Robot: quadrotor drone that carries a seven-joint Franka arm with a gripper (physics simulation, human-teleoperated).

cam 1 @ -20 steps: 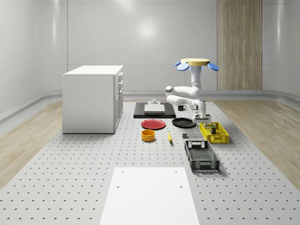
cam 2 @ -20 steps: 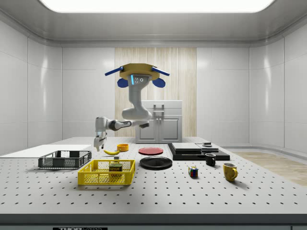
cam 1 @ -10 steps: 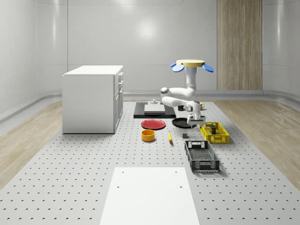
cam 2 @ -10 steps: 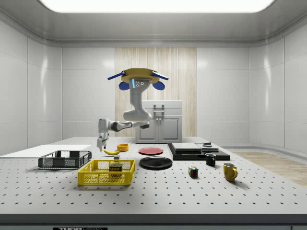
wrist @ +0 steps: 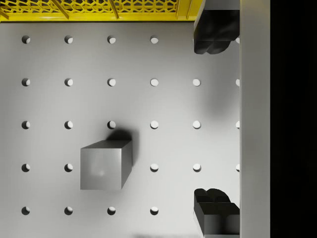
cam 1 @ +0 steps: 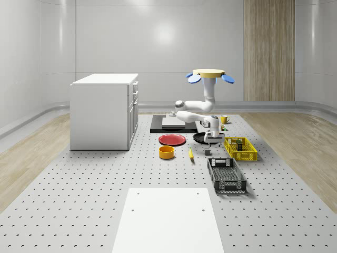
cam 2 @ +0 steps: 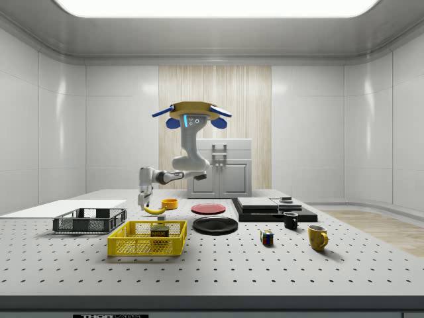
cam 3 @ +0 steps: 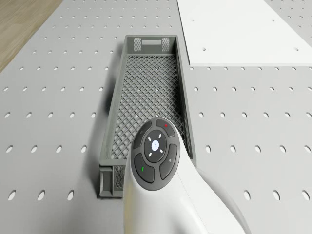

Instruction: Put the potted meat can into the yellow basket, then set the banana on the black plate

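The gripper (wrist: pixel 212 120), its 2 fingers spread and empty, hangs just beside the yellow mesh basket (cam 1: pixel 241 149), over a small grey cube (wrist: pixel 105 164). The potted meat can (cam 2: pixel 159 230) sits inside that basket. The yellow banana (cam 1: pixel 190 153) lies beyond the cube from the basket, its long axis parallel to the basket's long side. The drone (cam 1: pixel 209 74) hovers off the basket's far end, above the round black plate (cam 2: pixel 215 225).

You are looking at a simulated robotics test lab. A perforated optical-breadboard table (cam 1: pixel 79 184) is carrying the test props: a white cabinet (cam 1: pixel 103 110), a yellow basket (cam 1: pixel 240 149) and a grey crate (cam 1: pixel 226 175). Plain pale wall panels (cam 2: pixel 59 126) and a ceiling light strip (cam 2: pixel 212 6) are enclosing the bare, windowless room.
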